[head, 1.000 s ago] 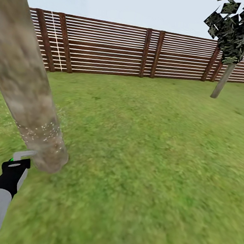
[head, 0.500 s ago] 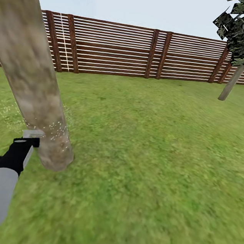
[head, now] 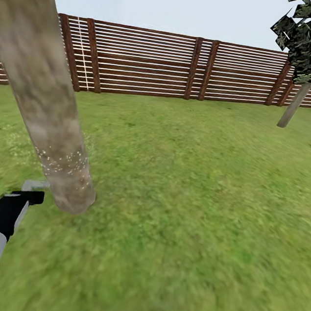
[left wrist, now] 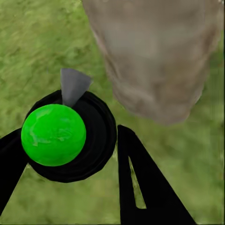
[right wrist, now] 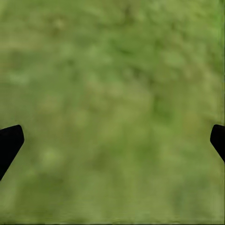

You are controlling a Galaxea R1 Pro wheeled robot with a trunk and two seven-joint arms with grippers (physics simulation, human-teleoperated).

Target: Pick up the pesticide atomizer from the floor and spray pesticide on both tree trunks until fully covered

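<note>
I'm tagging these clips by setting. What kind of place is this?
A fenced back garden, by the look of it: a grass lawn, a brown slatted wooden fence along the far side, and a thick pale tree trunk rising from the grass.

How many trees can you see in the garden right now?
2. One thick trunk rises close by at the left of the head view, just ahead of the left claw. A second tree stands far right, near the fence. Others may lie outside the view.
</note>
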